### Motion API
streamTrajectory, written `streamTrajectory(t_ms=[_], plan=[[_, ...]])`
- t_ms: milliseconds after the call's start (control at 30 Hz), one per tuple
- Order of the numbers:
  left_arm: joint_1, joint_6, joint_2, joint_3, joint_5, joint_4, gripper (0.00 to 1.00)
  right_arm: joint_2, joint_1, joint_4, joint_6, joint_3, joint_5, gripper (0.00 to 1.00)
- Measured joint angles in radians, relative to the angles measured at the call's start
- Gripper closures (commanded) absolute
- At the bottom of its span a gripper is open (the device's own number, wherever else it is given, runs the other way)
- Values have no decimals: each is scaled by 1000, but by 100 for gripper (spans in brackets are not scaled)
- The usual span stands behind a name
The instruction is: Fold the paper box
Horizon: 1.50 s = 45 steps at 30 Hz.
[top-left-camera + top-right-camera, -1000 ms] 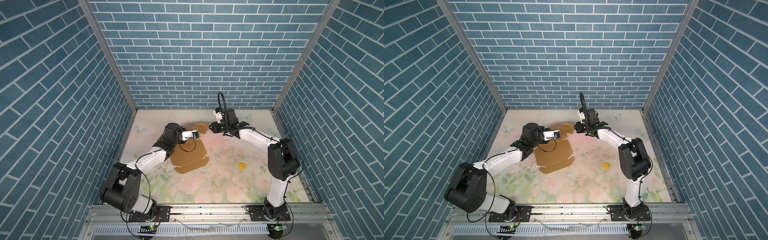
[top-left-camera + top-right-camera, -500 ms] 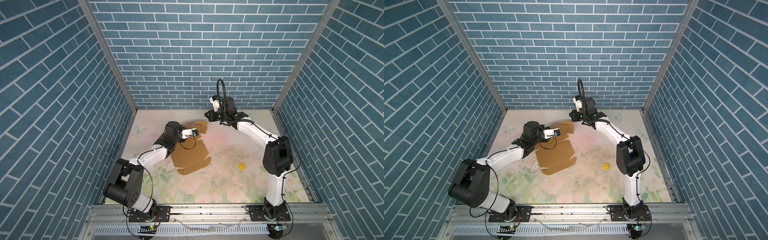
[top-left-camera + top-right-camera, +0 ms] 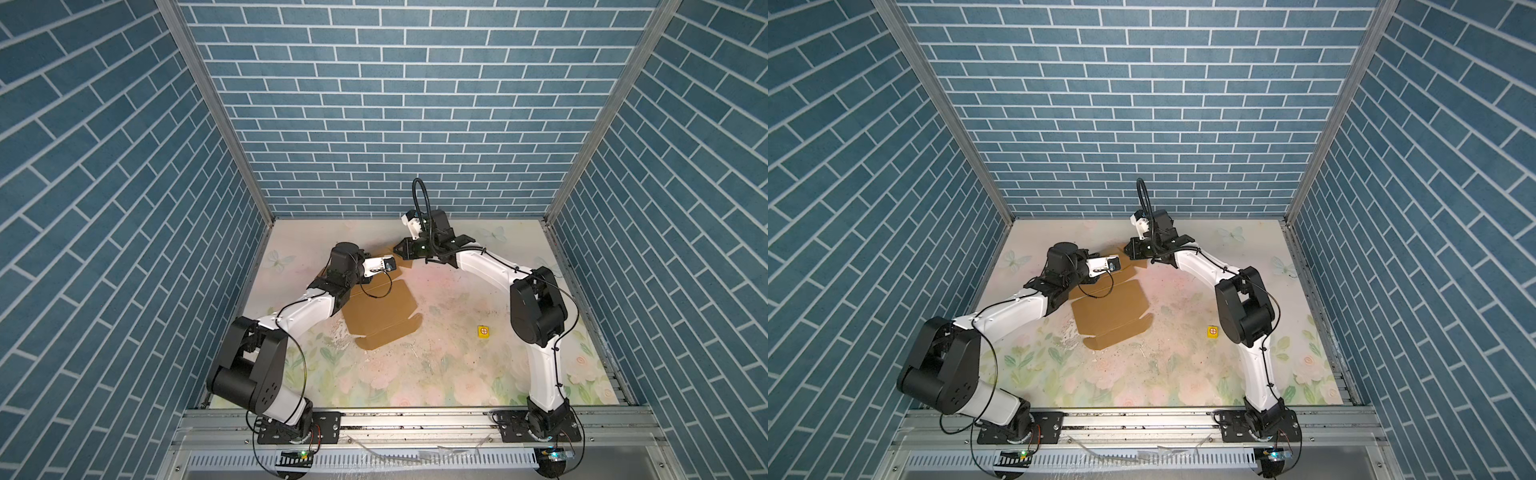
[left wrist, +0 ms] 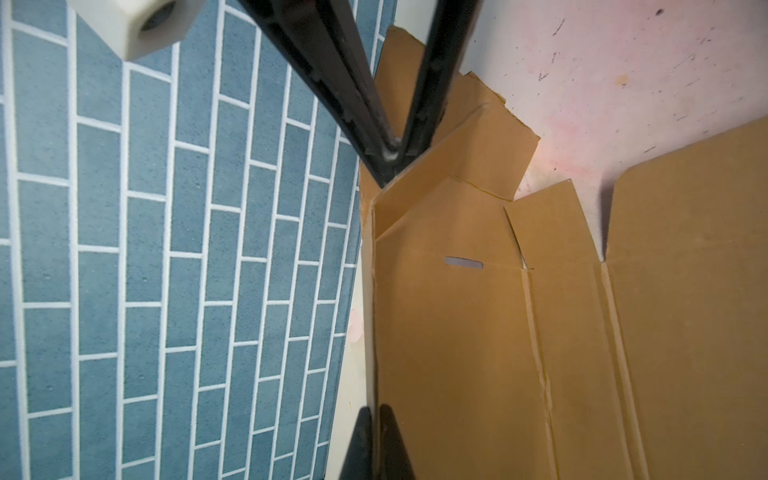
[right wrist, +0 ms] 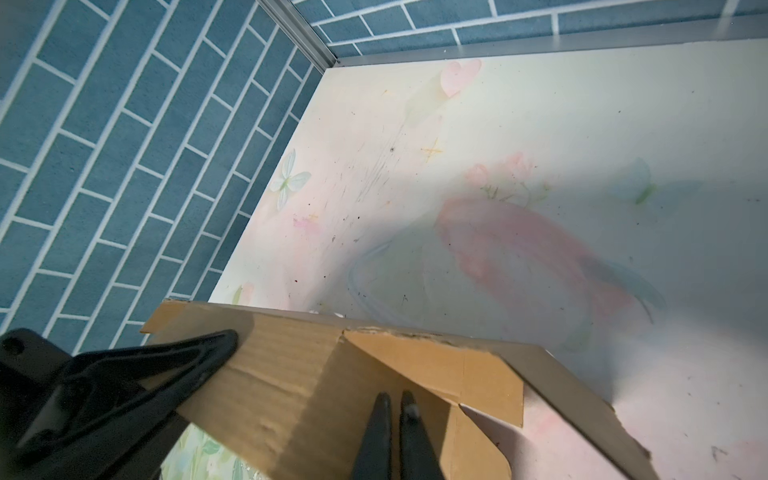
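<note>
Left wrist view: the left gripper [image 4: 376, 419] is pinched tight on the near end of the raised side wall of the paper box [image 4: 478, 332]. The right gripper [image 4: 390, 156] is closed against the far corner of that same wall. In both top views the box lies left of centre on the tabletop [image 3: 457, 374], toward the far edge. Its long axis runs roughly near to far, and its other panels lie flat. Those panels lie on the near side of the held wall, so the fold likely swings that way. No print shows on the cardboard. A small yellow cube [image 3: 483, 331], well apart, bears a red crossed circle.
</note>
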Motion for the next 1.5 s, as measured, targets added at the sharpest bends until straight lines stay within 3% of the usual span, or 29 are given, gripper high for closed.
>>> streamTrajectory(t_ms=[867,1300,1500], plan=[[5,3,31,5,-18,46,100,47,39,119,87,-35,-60,90],[5,3,31,-7,-16,65,100,-12,-16,165,107,-278,169,71],[5,3,31,-7,-15,67,100,-1,-12,235,152,-294,197,69]])
